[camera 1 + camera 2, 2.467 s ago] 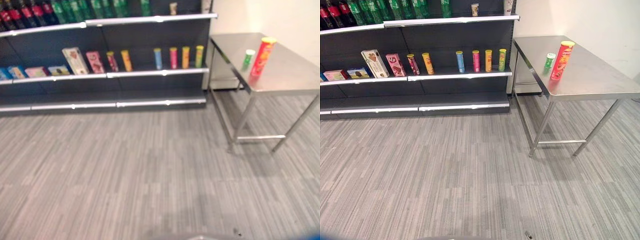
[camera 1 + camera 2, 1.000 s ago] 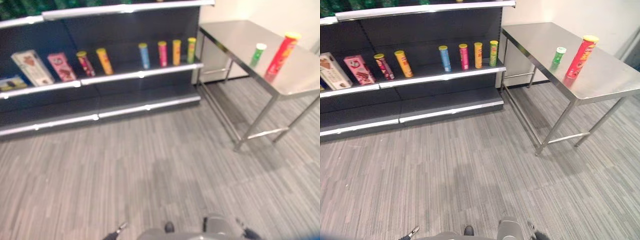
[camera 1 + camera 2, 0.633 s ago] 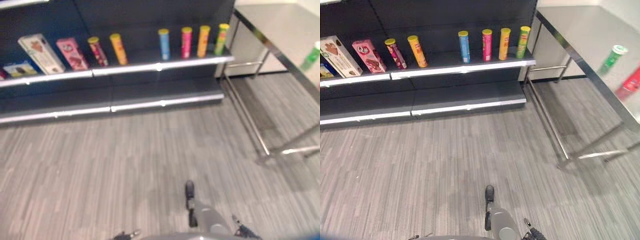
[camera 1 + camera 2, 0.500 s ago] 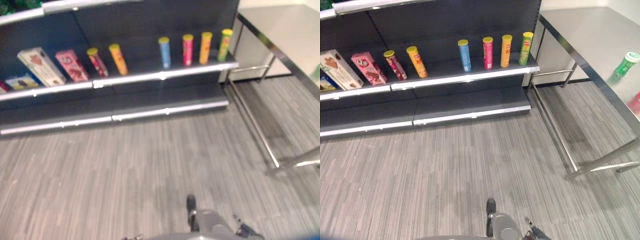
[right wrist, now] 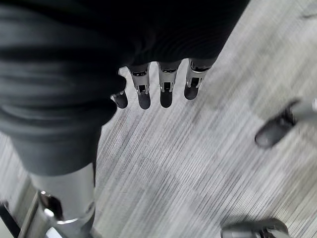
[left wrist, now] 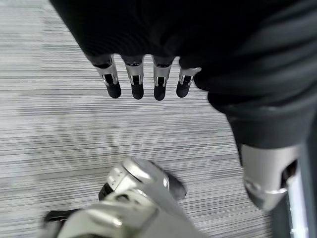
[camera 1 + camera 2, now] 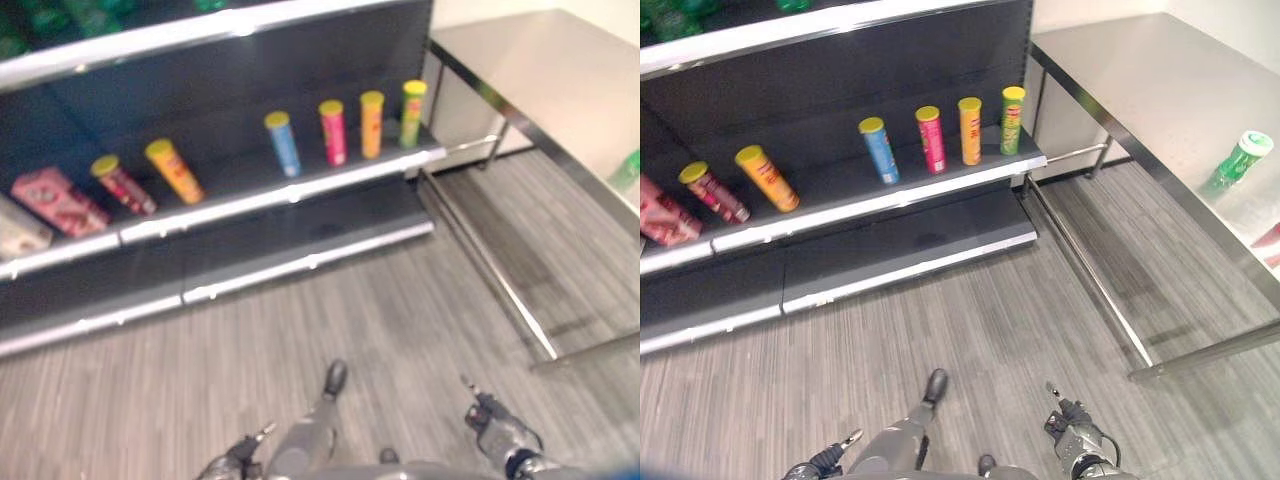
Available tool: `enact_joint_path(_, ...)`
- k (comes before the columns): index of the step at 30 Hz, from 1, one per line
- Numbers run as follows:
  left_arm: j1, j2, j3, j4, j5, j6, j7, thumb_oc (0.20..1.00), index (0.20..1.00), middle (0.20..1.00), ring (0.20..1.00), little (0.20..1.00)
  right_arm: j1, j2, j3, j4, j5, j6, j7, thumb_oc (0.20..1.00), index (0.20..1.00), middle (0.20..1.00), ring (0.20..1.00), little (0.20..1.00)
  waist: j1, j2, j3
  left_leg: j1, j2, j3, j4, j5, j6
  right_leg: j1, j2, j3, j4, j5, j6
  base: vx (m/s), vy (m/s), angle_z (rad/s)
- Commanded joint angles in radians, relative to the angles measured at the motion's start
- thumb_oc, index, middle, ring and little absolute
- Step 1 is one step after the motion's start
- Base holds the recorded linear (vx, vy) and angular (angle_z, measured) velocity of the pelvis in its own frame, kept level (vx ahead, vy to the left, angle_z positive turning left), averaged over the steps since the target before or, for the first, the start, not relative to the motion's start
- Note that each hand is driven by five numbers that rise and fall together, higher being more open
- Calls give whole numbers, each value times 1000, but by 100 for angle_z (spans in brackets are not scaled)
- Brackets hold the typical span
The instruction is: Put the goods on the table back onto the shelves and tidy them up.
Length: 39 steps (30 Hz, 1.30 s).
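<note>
You're looking at grey striped carpet floor point(image 7: 970, 330) running from the base of the shelving to the pale wall point(image 7: 1240, 20) — behind the counter's far edge.

We see dark shelves point(image 7: 890, 245) with silver edge strips. Cans in a row: blue can point(image 7: 879, 151), pink can point(image 7: 931, 140), orange can point(image 7: 970, 131), green can point(image 7: 1011, 121), all yellow-lidded. At 9 o'clock: yellow can point(image 7: 766, 178), dark red can point(image 7: 712, 193), pink box point(image 7: 660, 218). Steel-grey tabletop point(image 7: 1140, 70) carries a green white-lidded can point(image 7: 1238, 160). Floor point(image 7: 970, 330) is grey-striped.
</note>
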Motion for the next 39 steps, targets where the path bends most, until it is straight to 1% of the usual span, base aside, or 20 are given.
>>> enact_joint_path(1, -35, -20, -31, 12, -47, -20, -4, 1000, 1000, 1000, 1000, 1000, 58, 46, 9, -16, -18, 1, 0, 1000, 1000, 1000, 1000, 1000, -3, -34, -32, -53, -9, 44, 110, 60, 47, -106, 15, -3, 71, 23, 16, 301, 364, -99)
enact_joint_path(5, -74, -2, -117, 8, 147, -19, 2, 1000, 1000, 1000, 1000, 1000, 78, 67, -12, -1, 38, -3, 22, 1000, 1000, 1000, 1000, 1000, -50, -49, -55, 6, 3, 163, 95, 31, 82, -154, -42, 85, 124, 25, 57, 257, 345, -155)
enact_joint_path(8, -94, 14, -135, 7, 211, -18, 8, 1000, 1000, 1000, 1000, 1000, 73, 70, -15, 4, 40, -5, 18, 1000, 1000, 1000, 1000, 1000, -60, -52, -52, 8, 14, 226, 110, 4, 106, -189, -52, 119, 157, 40, 77, 107, 208, -100)
enact_joint_path(10, -102, 31, -140, 2, 226, -15, 14, 1000, 1000, 1000, 1000, 1000, 73, 77, -25, -3, 43, -9, 20, 1000, 1000, 1000, 1000, 1000, -67, -53, -42, 28, 29, 289, 105, -19, 123, -227, -69, 90, 209, 51, 93, 94, 189, -104)
enact_joint_path(11, -119, 98, -95, 21, 215, 3, -34, 1000, 1000, 1000, 1000, 1000, 67, 68, -24, -6, 32, -13, 39, 1000, 1000, 1000, 1000, 1000, -64, -40, -45, 41, 54, 337, 92, -25, 119, -267, -80, 33, 244, 57, 98, 59, 142, -119)
enact_joint_path(12, -107, 103, -84, 19, 208, -14, -10, 1000, 1000, 1000, 1000, 1000, 68, 72, -25, -11, 26, -9, 34, 1000, 1000, 1000, 1000, 1000, -60, -38, -42, 53, 64, 364, 86, -32, 119, -276, -104, -54, 256, 53, 100, 26, 141, -106)
enact_joint_path(14, -79, 94, -83, 32, 255, -12, 2, 1000, 1000, 1000, 1000, 1000, 91, 74, 2, -40, -18, -11, 45, 1000, 1000, 1000, 1000, 1000, -35, -30, -49, 65, 102, 454, 77, -40, 108, -286, -181, -317, 244, 47, 95, -51, 109, -130)
enact_joint_path(16, -53, 97, -60, 66, 319, -2, 5, 1000, 1000, 1000, 1000, 1000, 95, 71, 4, -51, -47, -13, 41, 1000, 1000, 1000, 1000, 1000, -18, -34, -57, 100, 127, 562, 58, -55, 99, -274, -253, -506, 194, 74, 95, 44, 101, -198)
enact_joint_path(17, -38, 117, -24, 90, 329, 13, -5, 1000, 1000, 1000, 1000, 1000, 98, 57, 1, -72, -79, -13, 25, 1000, 1000, 1000, 1000, 1000, -20, -47, -75, 144, 146, 659, 40, -88, 82, -272, -269, -619, 118, 110, 121, 132, 54, -209)
enact_joint_path(18, -37, 117, -24, 90, 329, 13, -5, 1000, 1000, 1000, 1000, 1000, 99, 58, 1, -74, -80, -12, 24, 1000, 1000, 1000, 1000, 1000, -18, -47, -74, 148, 146, 662, 39, -89, 82, -270, -268, -617, 115, 112, 122, 243, -5, -270)
enact_joint_path(19, -31, 99, -9, 89, 349, 4, 14, 1000, 1000, 1000, 1000, 1000, 97, 48, -17, -66, -72, -16, 17, 1000, 1000, 1000, 1000, 1000, -38, -60, -81, 202, 161, 738, 21, -104, 77, -309, -243, -641, 58, 162, 136, 137, -23, -241)
enact_joint_path(22, -40, 86, -39, 72, 365, 1, 19, 1000, 1000, 1000, 1000, 1000, 105, 40, -25, -49, -59, -8, 13, 1000, 1000, 1000, 1000, 1000, -68, -50, -70, 250, 176, 761, 7, -118, 68, -374, -214, -602, 57, 184, 147, 229, -17, -125)
enact_joint_path(25, -83, 65, -110, 33, 381, -6, 26, 1000, 1000, 1000, 1000, 1000, 132, 14, -62, 10, -26, 2, 4, 1000, 1000, 1000, 1000, 1000, -96, -54, -67, 296, 173, 739, 3, -133, 65, -350, -202, -550, 69, 170, 139, 255, -40, -3)
enact_joint_path(27, -105, 51, -118, 23, 355, -8, 27, 1000, 1000, 1000, 1000, 1000, 135, -5, -87, 69, -33, 18, 0, 1000, 1000, 1000, 1000, 1000, -109, -49, -81, 324, 199, 737, 1, -131, 46, -347, -189, -543, 94, 158, 128, 372, -154, 8)
enact_joint_path(31, -118, 36, -127, -28, 284, -17, 37, 1000, 1000, 1000, 1000, 1000, 119, -30, -95, 124, -68, 25, -19, 1000, 1000, 1000, 1000, 1000, -98, -48, -88, 321, 267, 717, 98, -120, 20, -298, -151, -548, 85, 124, 91, 274, -228, 0)
enact_joint_path(32, -111, 25, -125, -74, 236, -21, 36, 1000, 1000, 1000, 1000, 1000, 116, -45, -71, 111, -114, 19, -26, 1000, 1000, 1000, 1000, 1000, -57, -64, -72, 267, 296, 651, 263, -60, 35, -237, -116, -555, 45, 103, 49, 194, -216, 1)
enact_joint_path(33, -111, 25, -126, -74, 236, -20, 36, 1000, 1000, 1000, 1000, 1000, 116, -44, -71, 111, -114, 19, -25, 1000, 1000, 1000, 1000, 1000, -60, -64, -72, 263, 297, 648, 269, -62, 34, -235, -114, -558, 43, 104, 48, 237, -279, 11)
enact_joint_path(34, -111, 25, -121, -76, 222, -21, 40, 1000, 1000, 1000, 1000, 1000, 114, -52, -64, 104, -123, 18, -25, 1000, 1000, 1000, 1000, 1000, -44, -72, -64, 221, 287, 600, 329, -47, 44, -220, -114, -567, 30, 99, 38, 63, -153, 11)
enact_joint_path(35, -108, 22, -94, -68, 183, -23, 46, 1000, 1000, 1000, 1000, 1000, 108, -67, -42, 89, -149, 22, -24, 1000, 1000, 1000, 1000, 1000, -8, -97, -48, 107, 220, 522, 385, -45, 67, -193, -131, -587, 2, 101, 27, 65, -148, 13)
enact_joint_path(39, -89, 25, -30, -48, 120, -26, 41, 1000, 1000, 1000, 1000, 1000, 114, -87, -35, 70, -177, 20, -9, 1000, 1000, 1000, 1000, 1000, 22, -111, -47, 52, 174, 518, 322, -98, 67, -151, -149, -593, -22, 79, 42, 146, -15, 22)
